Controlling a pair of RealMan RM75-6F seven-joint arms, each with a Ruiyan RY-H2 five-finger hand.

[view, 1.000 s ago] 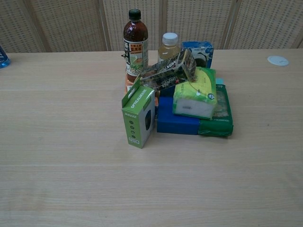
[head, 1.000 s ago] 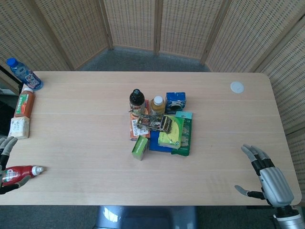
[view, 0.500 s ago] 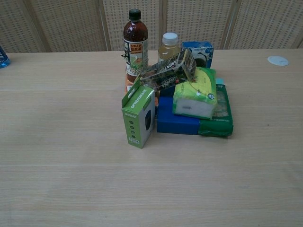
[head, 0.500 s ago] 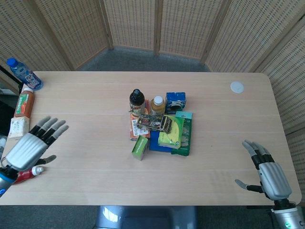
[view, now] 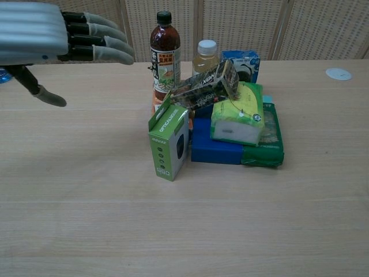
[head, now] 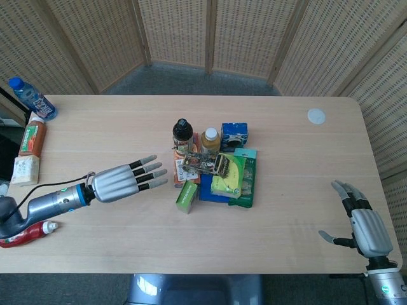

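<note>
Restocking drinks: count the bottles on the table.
5. Two stand in the central pile: dark bottle and yellow bottle. Three lie at the left edge: blue bottle, orange bottle, red bottle. The pile may hide more.

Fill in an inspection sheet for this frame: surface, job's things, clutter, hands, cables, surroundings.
Surface: pale wood table, dry.
Job's things: central pile; dark bottle upright, green box standing in front.
Clutter: red bottle, carton, orange bottle, blue bottle along the left edge; white lid far right.
Hands: left hand open, stretched toward the pile, touching nothing; right hand open at the near right edge.
Cables: black cable along the left forearm.
Surroundings: wicker screens.
</note>
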